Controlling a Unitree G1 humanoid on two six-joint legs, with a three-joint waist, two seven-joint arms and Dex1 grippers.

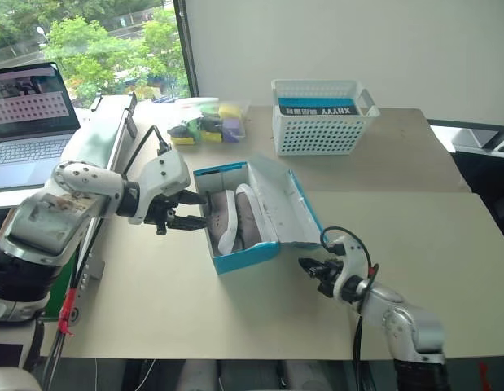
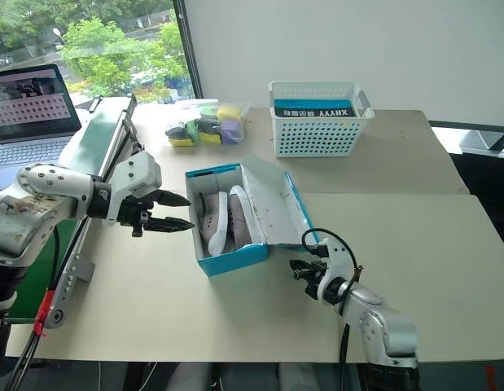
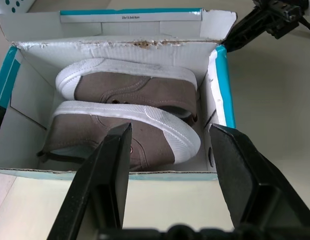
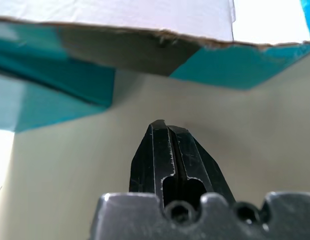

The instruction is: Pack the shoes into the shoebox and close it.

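Note:
The teal shoebox (image 1: 247, 257) stands open in the middle of the table. Its lid (image 1: 286, 208) leans back to the right. Both grey-taupe shoes (image 1: 235, 218) lie on their sides inside, soles white, one shoe (image 3: 129, 87) beside the other (image 3: 144, 135). My left gripper (image 1: 199, 209) hovers open at the box's left wall, pointing into it, with nothing between its fingers. My right gripper (image 1: 304, 265) is shut and empty, low over the table by the box's front right corner, just beneath the lid's edge (image 4: 144, 50). Its closed tip (image 4: 165, 125) is apart from the cardboard.
A white lattice basket (image 1: 321, 122) holding a teal and black box stands at the back. Small wrapped items (image 1: 207, 122) lie left of it. A laptop (image 1: 28, 114) and a grey rail (image 1: 101, 142) line the left side. Bare tabletop (image 1: 414, 236) spreads to the right.

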